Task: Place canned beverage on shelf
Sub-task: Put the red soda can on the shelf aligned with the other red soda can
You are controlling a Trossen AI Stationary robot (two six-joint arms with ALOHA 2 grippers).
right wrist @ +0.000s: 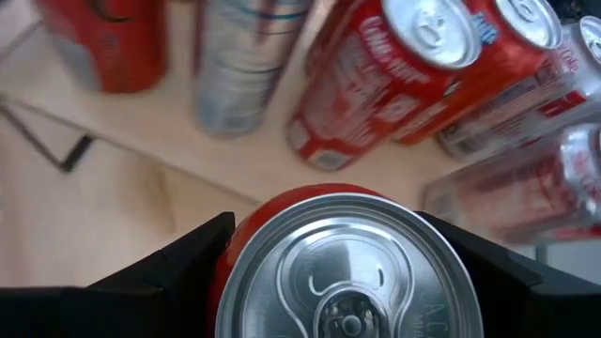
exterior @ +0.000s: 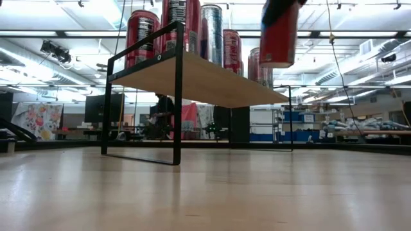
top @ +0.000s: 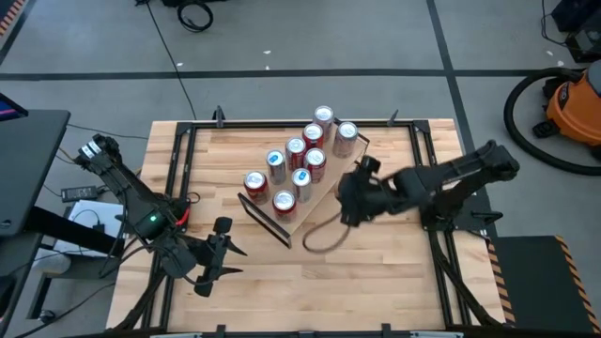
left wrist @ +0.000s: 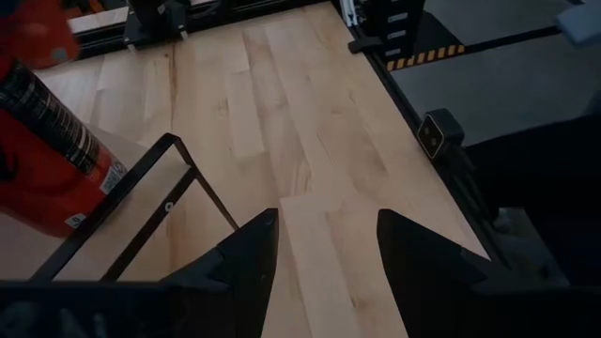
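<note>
The shelf (top: 317, 199), a light-wood plank on black end frames, stands slantwise at the table's middle; it also shows in the low view (exterior: 212, 80). Several red and silver cans (top: 296, 164) stand upright on it. My right gripper (top: 352, 192) is at the shelf's right long edge, shut on a red can (right wrist: 352, 272), which hangs above plank height in the low view (exterior: 279, 35). My left gripper (top: 221, 252) is open and empty over the table's near left part, short of the shelf's near end frame (left wrist: 141, 207). My right gripper pinches the red can's side wall just below its top rim (right wrist: 230, 249), one finger (right wrist: 178, 258) on each side. The fingers come in from the right, pointing slantwise down. The can hangs upright below them, lifted clear of shelf and table.
The cans on the shelf (right wrist: 423, 66) stand close beside and beyond the held can. A dark cable loop (top: 324, 235) hangs from my right gripper over the table near the shelf's near end. Bare wood tabletop (top: 376, 272) lies toward the near edge. Black rails (top: 441, 188) run along the table's edges.
</note>
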